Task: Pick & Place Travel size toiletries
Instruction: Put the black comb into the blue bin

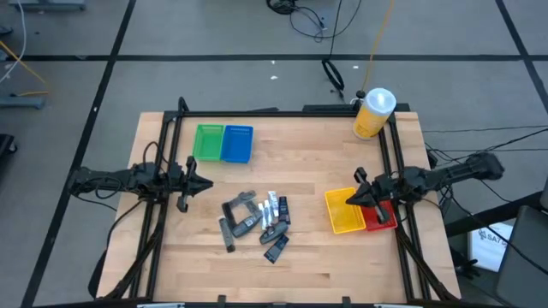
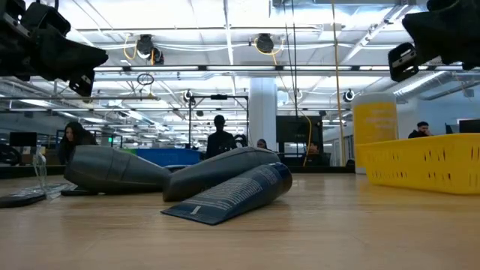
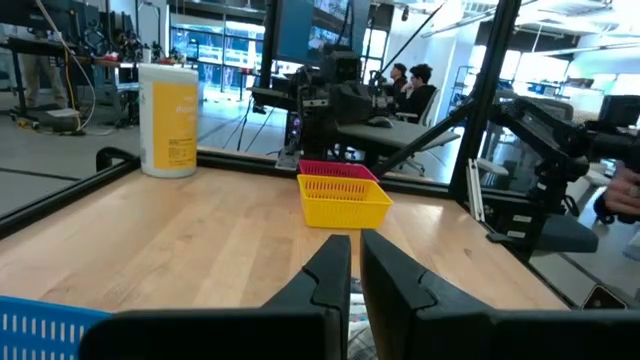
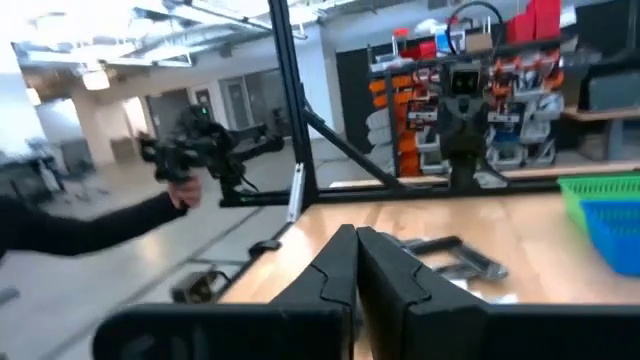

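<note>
0 toiletries (image 1: 257, 220) picked yet — left gripper (image 1: 190, 183) and right gripper (image 1: 356, 198) both pressed together, empty; next: spread one over the pile.

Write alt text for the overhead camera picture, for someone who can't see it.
A pile of small dark and silver travel toiletries lies mid-table, with the left gripper and the right gripper on either side, both empty. Green tray and blue tray sit at the far left, yellow tray and red tray at right, a yellow bottle behind.
</note>
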`<action>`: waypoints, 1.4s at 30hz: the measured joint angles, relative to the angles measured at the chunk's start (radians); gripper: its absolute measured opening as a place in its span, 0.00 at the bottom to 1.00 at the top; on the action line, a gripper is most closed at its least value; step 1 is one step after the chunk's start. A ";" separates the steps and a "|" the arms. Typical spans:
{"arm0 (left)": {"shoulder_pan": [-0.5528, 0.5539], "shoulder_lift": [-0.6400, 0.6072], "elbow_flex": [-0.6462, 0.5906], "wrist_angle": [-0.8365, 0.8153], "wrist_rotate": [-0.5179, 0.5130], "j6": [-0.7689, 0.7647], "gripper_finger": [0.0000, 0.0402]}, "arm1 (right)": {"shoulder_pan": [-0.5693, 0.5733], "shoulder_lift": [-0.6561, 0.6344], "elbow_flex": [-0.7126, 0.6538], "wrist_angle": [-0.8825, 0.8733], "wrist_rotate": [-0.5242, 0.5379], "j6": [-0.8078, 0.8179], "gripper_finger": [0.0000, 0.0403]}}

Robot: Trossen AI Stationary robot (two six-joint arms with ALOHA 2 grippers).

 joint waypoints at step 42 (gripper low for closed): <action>-0.065 1.107 0.633 -0.726 0.045 -0.338 0.48 | -0.031 1.478 0.581 0.738 0.177 -0.273 0.37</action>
